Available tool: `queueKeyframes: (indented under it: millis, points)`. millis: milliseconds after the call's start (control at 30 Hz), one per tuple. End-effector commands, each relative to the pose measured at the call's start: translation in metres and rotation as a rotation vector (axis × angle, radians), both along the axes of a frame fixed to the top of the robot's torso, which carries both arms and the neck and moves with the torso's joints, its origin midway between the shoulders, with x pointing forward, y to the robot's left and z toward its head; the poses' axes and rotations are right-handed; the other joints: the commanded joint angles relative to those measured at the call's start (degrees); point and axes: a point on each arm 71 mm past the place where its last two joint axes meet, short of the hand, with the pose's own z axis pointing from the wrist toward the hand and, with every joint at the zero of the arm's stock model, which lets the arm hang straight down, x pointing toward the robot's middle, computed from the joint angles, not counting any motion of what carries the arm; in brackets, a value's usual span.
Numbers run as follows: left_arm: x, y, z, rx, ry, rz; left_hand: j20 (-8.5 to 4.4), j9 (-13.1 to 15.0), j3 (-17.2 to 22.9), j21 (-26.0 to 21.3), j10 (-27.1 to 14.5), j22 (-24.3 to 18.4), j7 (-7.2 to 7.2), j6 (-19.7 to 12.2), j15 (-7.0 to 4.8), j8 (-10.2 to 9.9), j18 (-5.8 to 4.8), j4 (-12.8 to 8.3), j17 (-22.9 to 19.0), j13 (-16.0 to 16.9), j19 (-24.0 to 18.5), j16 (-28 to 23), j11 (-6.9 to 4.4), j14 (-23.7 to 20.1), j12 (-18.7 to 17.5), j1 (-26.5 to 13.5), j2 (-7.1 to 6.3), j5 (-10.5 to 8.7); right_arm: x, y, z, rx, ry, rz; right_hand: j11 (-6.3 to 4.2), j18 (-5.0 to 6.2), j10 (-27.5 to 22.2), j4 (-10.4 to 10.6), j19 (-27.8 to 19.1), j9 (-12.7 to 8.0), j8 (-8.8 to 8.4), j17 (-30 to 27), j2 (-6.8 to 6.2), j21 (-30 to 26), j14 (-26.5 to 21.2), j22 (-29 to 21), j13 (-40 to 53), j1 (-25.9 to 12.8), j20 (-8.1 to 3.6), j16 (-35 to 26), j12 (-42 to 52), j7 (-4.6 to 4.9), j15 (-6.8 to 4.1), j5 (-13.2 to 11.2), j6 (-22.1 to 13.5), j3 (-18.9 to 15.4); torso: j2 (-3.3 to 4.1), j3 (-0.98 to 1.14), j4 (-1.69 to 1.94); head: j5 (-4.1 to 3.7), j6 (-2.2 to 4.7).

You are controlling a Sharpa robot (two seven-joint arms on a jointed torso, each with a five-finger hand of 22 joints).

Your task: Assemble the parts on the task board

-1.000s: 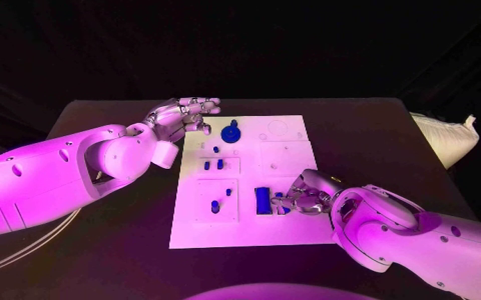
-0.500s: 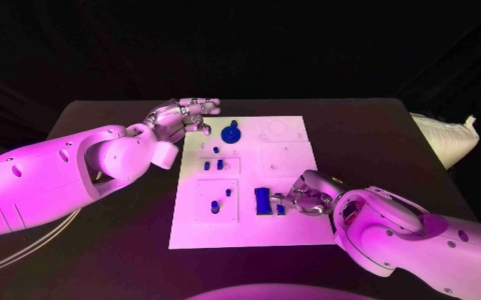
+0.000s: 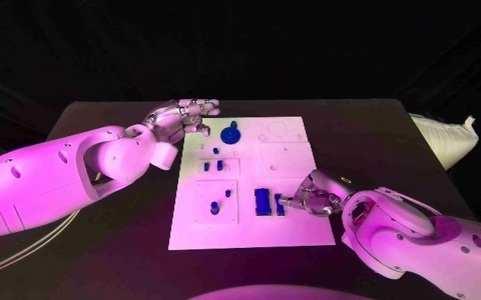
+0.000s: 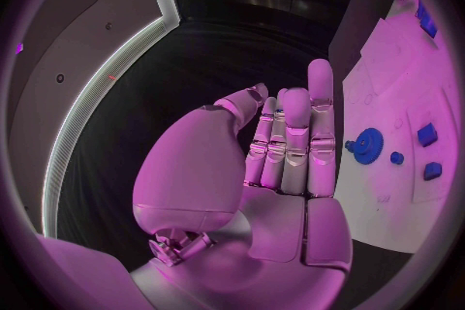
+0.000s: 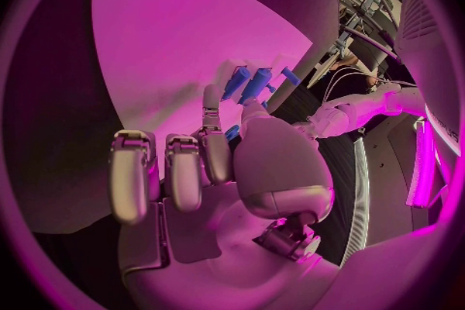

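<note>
Silver fingers of the right hand (image 3: pixel 313 198) are seen curled at the lower right of the white task board (image 3: pixel 290 234), in the lower right of the head view. Whether a part is pinched there cannot be told: in the right wrist view (image 5: pixel 218 170) a small blue piece (image 5: pixel 232 132) is seen close against one fingertip, but a grip is not plainly shown. Just beside this hand a long blue block (image 3: pixel 263 201) is laid on the board. Further left on the board a small blue peg (image 3: pixel 215 207) is seen, and above it a pair of small blue parts (image 3: pixel 213 165).

At the upper left corner of the board the left hand (image 3: pixel 185 118) is held with nothing in it; in the left wrist view (image 4: pixel 291 147) its fingers are stretched out side by side. Near it a blue gear (image 3: pixel 231 133) is laid on the board. Black worktop (image 3: pixel 110 244) is seen around the board.
</note>
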Motion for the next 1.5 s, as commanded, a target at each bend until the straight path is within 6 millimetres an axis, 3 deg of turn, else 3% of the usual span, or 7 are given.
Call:
queueKeyframes:
  millis: [33, 333, 1033, 1400, 1500]
  points:
    - [-0.001, -0.002, 0.001, -0.009, -0.007, -0.019, -0.03, 0.0, -0.2, -0.4, -0.5, -0.1, 0.01, -0.3, -0.15, 0.4, 1.04, -0.1, -0.1, -0.1, -0.3, -0.3, -0.05, -0.4, 0.2, -0.3, 0.34, 0.24, -0.002, 0.004, 0.001, -0.017, -0.007, 0.047, -0.41, -1.11, 3.9, -0.9, 2.8, 0.2, 0.33, 12.0, -0.21, -0.1, 5.6, 7.6, 9.3, 2.5, -0.42, 0.2, -0.3, 0.01, -0.34, -0.7, -0.4, -0.4, 0.04, -0.01, 0.04, -0.04, -0.02]
    - [-0.001, -0.002, 0.001, -0.009, -0.006, -0.019, -0.03, 0.0, -0.2, -0.4, -0.5, -0.1, 0.01, -0.3, -0.15, 0.4, 1.04, -0.1, -0.1, -0.1, -0.3, -0.3, -0.05, -0.4, 0.2, -0.3, 0.34, 0.24, -0.002, 0.006, -0.001, -0.026, 0.000, 0.061, -0.35, -1.09, 3.9, -2.7, 2.8, 0.6, 0.43, 11.9, 0.17, -0.1, 5.6, 7.5, 9.3, 6.7, -0.36, 0.1, -0.5, 0.10, -0.28, -1.5, -0.7, -1.1, 0.05, -0.05, 0.10, -0.07, -0.17]
    - [-0.001, -0.002, 0.001, -0.008, -0.006, -0.019, -0.02, 0.0, -0.2, -0.4, -0.6, -0.1, -0.01, -0.3, -0.14, 0.4, 1.04, -0.2, -0.2, -0.1, -0.3, -0.3, -0.07, -0.5, 0.3, -0.3, 0.44, 0.26, 0.007, 0.009, -0.010, -0.052, 0.010, 0.070, -0.33, -1.09, 3.9, -3.3, 2.8, 0.7, 0.47, 11.9, 0.85, -0.1, 5.6, 7.6, 9.4, 8.1, -0.32, 0.1, -0.5, 0.11, -0.25, -1.2, -0.8, -1.3, 0.04, 0.00, 0.15, 0.07, -0.48]
    - [0.000, 0.000, 0.001, -0.006, -0.005, -0.014, -0.01, 0.0, -0.2, -0.4, -0.6, -0.2, -0.02, -0.4, -0.15, 0.5, 1.05, -0.2, -0.2, -0.1, -0.4, -0.3, -0.08, -0.6, 0.4, -0.2, 0.53, 0.28, 0.005, 0.010, -0.002, 0.064, -0.040, 0.067, -0.16, -0.99, 3.7, -1.4, 2.6, 0.9, 0.33, 11.6, 1.07, -0.5, 5.5, 7.2, 9.1, 6.0, -0.23, 0.0, -1.3, 0.32, -0.13, -0.9, -1.2, -3.5, -0.05, 0.01, -0.01, 0.26, -0.29]
    - [-0.001, 0.000, 0.001, -0.006, -0.006, -0.013, -0.01, 0.0, -0.2, -0.4, -0.6, -0.2, -0.02, -0.4, -0.15, 0.5, 1.05, -0.2, -0.2, -0.1, -0.4, -0.3, -0.08, -0.6, 0.4, -0.2, 0.53, 0.28, 0.010, 0.006, 0.006, 0.175, -0.036, 0.055, 0.36, -0.78, 3.3, -1.1, 2.2, 0.6, -0.81, 10.9, 0.92, -1.2, 5.4, 6.3, 8.6, 6.3, -0.05, -0.5, -2.9, 1.01, 0.21, -0.5, -3.3, -4.2, -0.17, -0.08, -0.02, 0.21, 0.08]
